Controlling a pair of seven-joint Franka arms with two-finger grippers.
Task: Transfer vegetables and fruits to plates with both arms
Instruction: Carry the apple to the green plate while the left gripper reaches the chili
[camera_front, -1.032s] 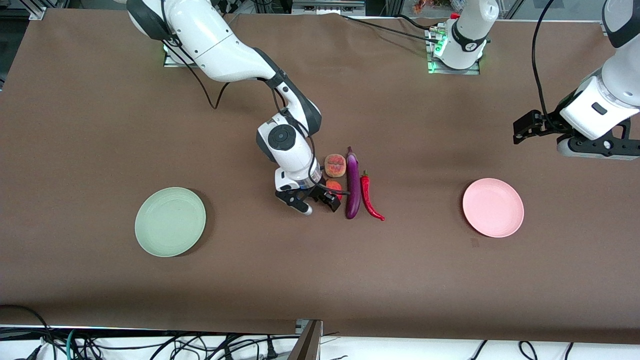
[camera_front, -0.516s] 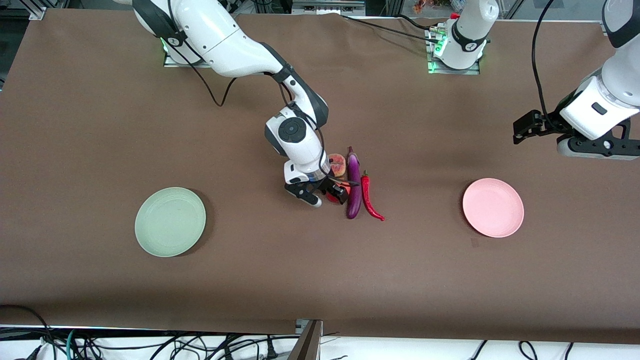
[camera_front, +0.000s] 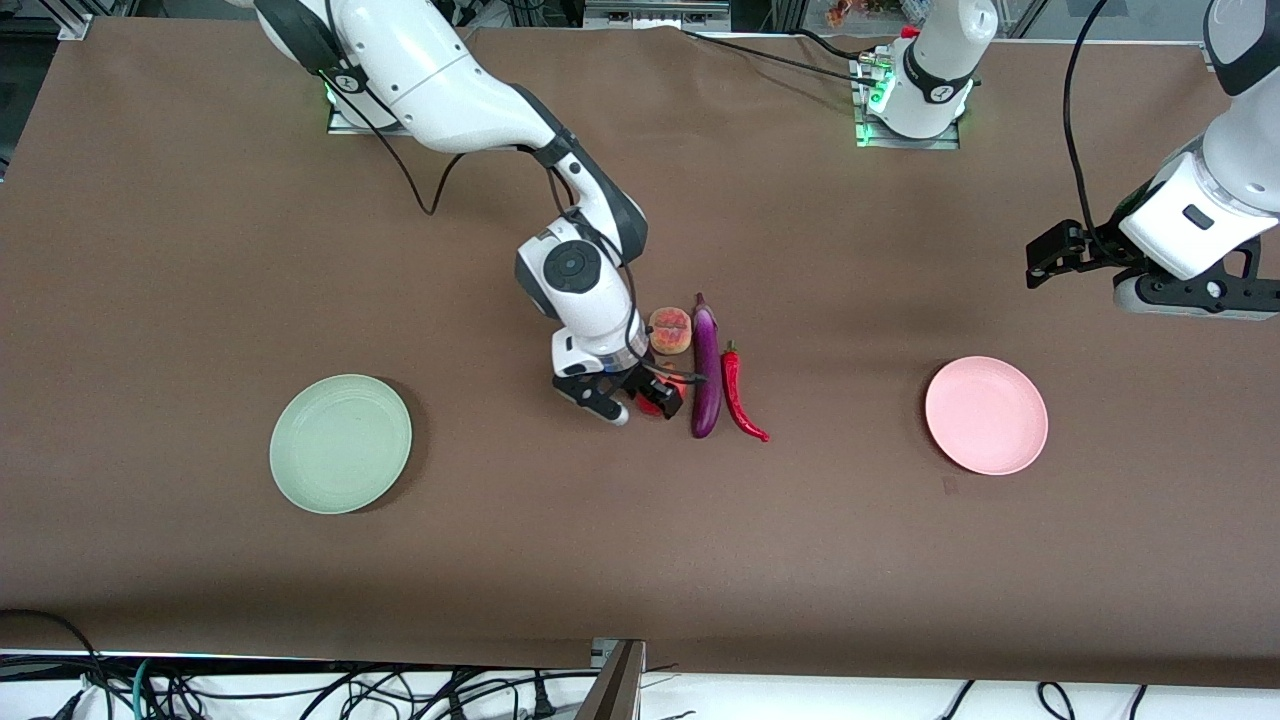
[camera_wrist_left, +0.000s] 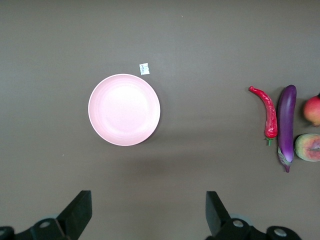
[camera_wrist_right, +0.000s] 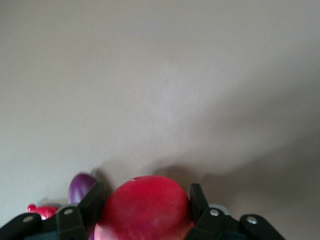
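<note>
Gripping the pomegranate (camera_wrist_right: 145, 207) mid-tabletop, I am keeping the right claw (camera_front: 634, 399) clenched around it beside the eggplant (camera_front: 706, 368); any swing risks knocking the eggplant or slipping. The left claw (camera_wrist_left: 145, 215) is waiting spread, over the pink plate's (camera_front: 986, 414) end.

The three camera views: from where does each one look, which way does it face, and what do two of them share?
Front view: high across the table, facing both bases; shows both arms, the right gripper at the red fruit, the green plate.
Left wrist view: on the waiting left arm, looking down on the pink plate; open left gripper at the edge.
Right wrist view: on the right arm, close to the red fruit between its fingers.
Shared: front and left wrist views both show eggplant, chili, peach.
</note>
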